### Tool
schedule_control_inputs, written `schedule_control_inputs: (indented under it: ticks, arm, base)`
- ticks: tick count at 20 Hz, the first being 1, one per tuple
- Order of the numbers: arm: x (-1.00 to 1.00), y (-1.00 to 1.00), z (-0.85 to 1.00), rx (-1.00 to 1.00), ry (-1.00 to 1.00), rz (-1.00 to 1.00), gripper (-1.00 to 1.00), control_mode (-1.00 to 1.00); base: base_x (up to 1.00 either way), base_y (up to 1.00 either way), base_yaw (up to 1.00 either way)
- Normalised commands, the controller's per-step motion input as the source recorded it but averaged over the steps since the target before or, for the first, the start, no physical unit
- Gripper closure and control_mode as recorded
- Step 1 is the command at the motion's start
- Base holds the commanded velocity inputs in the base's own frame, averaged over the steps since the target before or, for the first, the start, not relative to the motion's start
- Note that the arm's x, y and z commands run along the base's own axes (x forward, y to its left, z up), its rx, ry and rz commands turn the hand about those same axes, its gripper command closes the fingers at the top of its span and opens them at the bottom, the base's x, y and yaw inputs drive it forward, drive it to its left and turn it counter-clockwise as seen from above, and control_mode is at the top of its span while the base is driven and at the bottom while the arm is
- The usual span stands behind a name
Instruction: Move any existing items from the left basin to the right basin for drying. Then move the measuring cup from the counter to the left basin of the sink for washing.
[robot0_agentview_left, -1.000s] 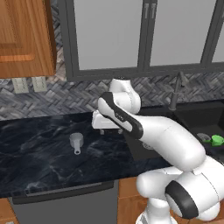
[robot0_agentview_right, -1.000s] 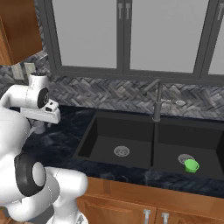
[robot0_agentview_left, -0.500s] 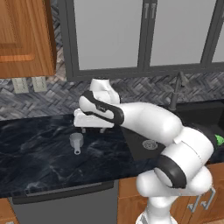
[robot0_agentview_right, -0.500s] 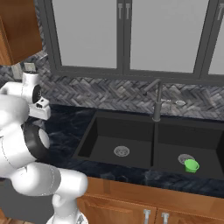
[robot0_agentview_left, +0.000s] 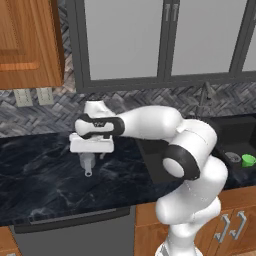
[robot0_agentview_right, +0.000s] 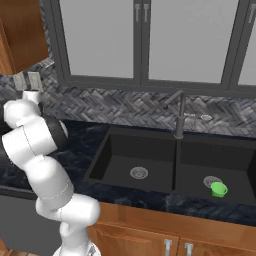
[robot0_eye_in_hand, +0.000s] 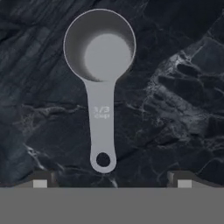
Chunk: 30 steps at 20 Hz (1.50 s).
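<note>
Left base view: the white arm reaches leftward over the counter (robot0_agentview_left: 45, 170), and the gripper (robot0_agentview_left: 91, 153) hangs directly above the measuring cup (robot0_agentview_left: 88, 162), whose handle points toward the front edge of the counter. The fingers are hard to separate here from the white hand body, so their spacing cannot be read from this angle. At the right edge, the sink (robot0_agentview_left: 235, 131) is partly visible, with a small green cup (robot0_agentview_left: 248, 160) lying in it. Right base view: the double sink shows in full, with the dark faucet (robot0_agentview_right: 178, 116) rising at the divider. The left basin (robot0_agentview_right: 120, 155) holds only its round silver drain; the right basin (robot0_agentview_right: 227, 170) holds the green cup beside its own drain. The arm's upper links stand at the left of this view, over the counter. Hand view: the measuring cup sits upright on the black veined counter, bowl at the top, flat handle running down to a hole at its end (the handle bears a faint "1/3 cup" mark). The two finger tips (robot0_eye_in_hand: 40, 180) rise at the bottom corners, set wide apart, one on either side of the handle end and clear of it; nothing is held between them.
</note>
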Motion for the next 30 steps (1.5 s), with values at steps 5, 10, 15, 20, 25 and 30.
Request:
schedule_control_inputs:
  ticks: [5, 10, 15, 20, 25, 30]
  arm:
    - [0.11, 0.11, -0.54, -0.07, 0.05, 0.0, -1.0, -1.0]
    - [0.01, 0.12, -0.53, -0.05, 0.03, 0.0, -1.0, -1.0]
    - [0.0, 0.06, -0.22, 0.0, 0.0, 0.0, -1.0, -1.0]
    - [0.03, 0.0, -0.24, 0.0, 0.0, 0.0, -1.0, -1.0]
    - [0.12, 0.0, -0.28, 0.0, 0.0, 0.0, -1.0, -1.0]
    - [0.02, 0.0, -0.08, 0.0, 0.0, 0.0, 1.0, -1.0]
  base:
    - [0.0, 0.0, 0.0]
    - [0.0, 0.0, 0.0]
    - [0.0, 0.0, 0.0]
    - [0.0, 0.0, 0.0]
    - [0.0, 0.0, 0.0]
    - [0.0, 0.0, 0.0]
